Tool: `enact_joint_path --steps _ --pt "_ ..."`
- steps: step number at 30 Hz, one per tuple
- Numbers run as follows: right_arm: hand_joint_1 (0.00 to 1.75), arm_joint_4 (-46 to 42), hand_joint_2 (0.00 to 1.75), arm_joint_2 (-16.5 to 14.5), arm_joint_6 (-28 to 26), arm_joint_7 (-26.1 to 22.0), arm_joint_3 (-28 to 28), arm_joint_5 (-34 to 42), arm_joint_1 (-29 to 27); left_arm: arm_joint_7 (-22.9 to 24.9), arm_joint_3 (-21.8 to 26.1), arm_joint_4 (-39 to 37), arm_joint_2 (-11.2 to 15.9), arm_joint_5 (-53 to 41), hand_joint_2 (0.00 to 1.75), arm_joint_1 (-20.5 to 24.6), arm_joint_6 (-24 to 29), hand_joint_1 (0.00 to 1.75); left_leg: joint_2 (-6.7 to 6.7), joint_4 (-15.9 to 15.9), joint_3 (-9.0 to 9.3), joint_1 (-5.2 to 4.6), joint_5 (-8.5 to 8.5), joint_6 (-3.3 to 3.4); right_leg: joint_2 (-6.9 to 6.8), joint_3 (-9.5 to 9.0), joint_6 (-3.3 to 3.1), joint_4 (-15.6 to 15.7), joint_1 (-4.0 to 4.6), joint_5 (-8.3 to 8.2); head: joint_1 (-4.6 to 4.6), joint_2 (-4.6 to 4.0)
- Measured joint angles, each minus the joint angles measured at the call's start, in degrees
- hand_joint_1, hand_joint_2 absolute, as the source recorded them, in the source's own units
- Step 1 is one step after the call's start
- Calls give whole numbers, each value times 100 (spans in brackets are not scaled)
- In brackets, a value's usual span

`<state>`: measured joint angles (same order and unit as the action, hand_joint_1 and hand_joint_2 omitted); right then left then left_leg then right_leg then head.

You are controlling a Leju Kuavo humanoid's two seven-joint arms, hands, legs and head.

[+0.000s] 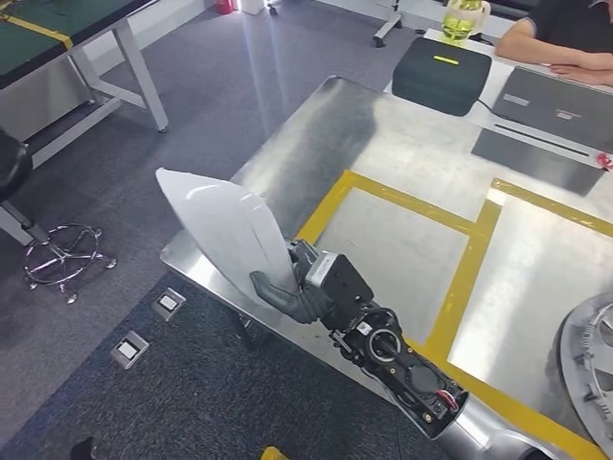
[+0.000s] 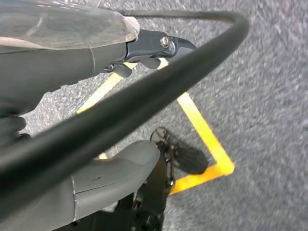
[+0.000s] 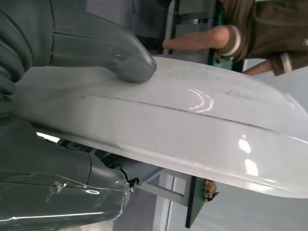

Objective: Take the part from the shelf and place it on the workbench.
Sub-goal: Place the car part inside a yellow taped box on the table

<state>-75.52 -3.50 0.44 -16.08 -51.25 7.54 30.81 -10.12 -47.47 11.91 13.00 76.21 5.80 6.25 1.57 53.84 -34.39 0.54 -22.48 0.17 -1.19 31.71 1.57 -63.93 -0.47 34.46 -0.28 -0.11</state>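
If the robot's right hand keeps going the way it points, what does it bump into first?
Probably nothing soon: the right hand and its white part point past the workbench edge, over open grey floor. Depth is unclear.

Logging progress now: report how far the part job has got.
Done: the white part is off the shelf, gripped in the right hand. In hand: it is held tilted over the near corner of the steel workbench. Left: setting it down and letting go. The left hand holds nothing.
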Motion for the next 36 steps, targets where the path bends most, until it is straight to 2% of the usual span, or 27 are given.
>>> enact_joint_path --steps 2,3,5,6,7,10,15,18,25,36 --pt "171 0 175 5 -7 4 2 -1 -3 0 0 0 0 0 175 1 0 0 -7 0 1 -3 -2 4 21 75 0 -153 3 61 11 0" --pt "171 1 175 21 -75 44 12 -80 -16 0 0 0 -1 1 175 3 0 0 -31 1 6 -14 -8 12 44 219 -4 -410 5 130 31 0" --pt "171 -3 175 84 -537 453 75 -904 -25 0 0 0 -10 9 175 7 -1 0 -139 6 82 -55 -51 28 113 159 -106 -7 48 -313 102 0" --pt "171 -4 175 118 -806 713 108 -1439 -19 0 0 0 -15 13 175 11 -2 0 -197 14 112 -75 -71 28 142 83 -160 310 72 -555 134 0" --pt "171 -7 175 141 -1035 967 134 -1967 0 0 0 0 -17 15 175 13 -4 0 -237 33 127 -93 -99 28 158 -116 -190 819 88 -818 155 0" --pt "171 0 175 160 -1314 1323 145 -2772 21 0 0 0 -13 15 175 -2 -10 0 -246 65 75 -94 -112 31 167 -200 -127 979 93 -785 121 0" --pt "171 10 175 208 -1719 1889 219 -3927 20 0 0 0 -11 -4 175 -5 -13 0 -245 32 97 -72 -93 3 171 -203 -160 974 117 -785 63 0" --pt "171 10 175 299 -1861 2162 321 -4347 5 0 0 0 -10 -7 175 -9 -13 0 -245 20 107 -71 -93 -17 171 -206 -179 974 118 -780 41 0" --pt "171 -1 175 596 -2101 2484 735 -4771 -179 0 0 0 -7 -20 175 -14 -21 0 -245 17 115 -69 -99 -33 171 -214 -190 974 114 -772 27 0" --pt "171 7 175 1144 -2240 3041 1511 -4980 -617 0 0 0 24 -57 175 -20 -61 0 -249 21 115 -73 -102 -28 162 -223 -189 982 96 -772 32 0"
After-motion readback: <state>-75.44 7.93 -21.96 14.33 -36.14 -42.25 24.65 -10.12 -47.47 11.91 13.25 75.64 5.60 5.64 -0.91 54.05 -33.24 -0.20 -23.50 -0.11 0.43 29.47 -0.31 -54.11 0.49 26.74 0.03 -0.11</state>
